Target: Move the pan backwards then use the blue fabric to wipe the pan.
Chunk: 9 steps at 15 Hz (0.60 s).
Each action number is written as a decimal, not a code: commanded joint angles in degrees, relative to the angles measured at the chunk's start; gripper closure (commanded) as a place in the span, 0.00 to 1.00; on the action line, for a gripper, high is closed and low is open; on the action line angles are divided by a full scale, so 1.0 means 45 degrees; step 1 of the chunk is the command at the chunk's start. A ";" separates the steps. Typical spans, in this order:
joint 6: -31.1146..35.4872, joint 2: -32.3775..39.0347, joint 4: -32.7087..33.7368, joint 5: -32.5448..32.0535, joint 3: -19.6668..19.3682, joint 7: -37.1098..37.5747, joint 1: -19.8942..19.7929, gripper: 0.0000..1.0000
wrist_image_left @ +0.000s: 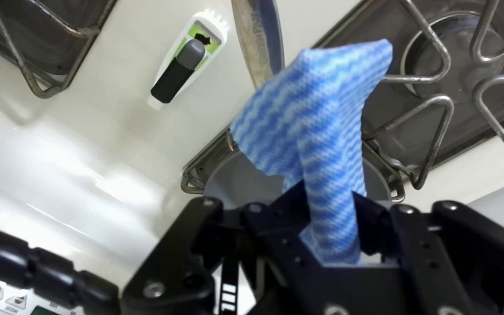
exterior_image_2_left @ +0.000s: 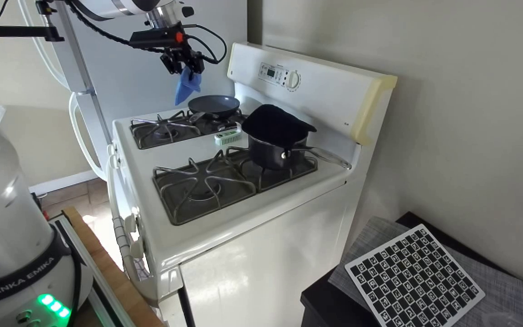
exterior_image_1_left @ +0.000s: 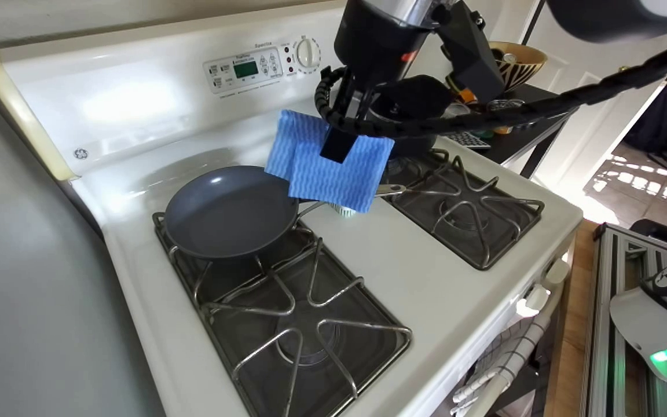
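The pan (exterior_image_1_left: 229,217) sits on the rear burner beside the fridge, with its grey inside facing up. It also shows in an exterior view (exterior_image_2_left: 214,105) and partly in the wrist view (wrist_image_left: 243,181), where the cloth and gripper cover much of it. Its silvery handle (wrist_image_left: 258,39) points away from the pan across the stove's middle. My gripper (exterior_image_1_left: 338,145) is shut on the blue fabric (exterior_image_1_left: 325,176), which hangs folded from the fingers above and beside the pan, apart from it. In the wrist view the fabric (wrist_image_left: 322,109) is pinched between both fingers.
A black pot (exterior_image_2_left: 270,152) with a dark cloth-like cover stands on the other rear burner. A green-white brush (wrist_image_left: 186,61) lies on the white middle strip near the pan handle. Metal grates (exterior_image_1_left: 310,324) rise at the front. The control panel (exterior_image_1_left: 244,69) stands behind.
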 commanded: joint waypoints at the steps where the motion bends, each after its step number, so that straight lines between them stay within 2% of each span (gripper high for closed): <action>1: 0.0383 0.0595 0.0500 -0.0278 -0.0114 0.0298 -0.0182 1.00; 5: 0.1456 0.2143 0.1719 -0.0580 -0.0240 0.0546 -0.0374 1.00; 9: 0.1732 0.4097 0.3239 -0.0511 -0.0364 0.0588 -0.0091 1.00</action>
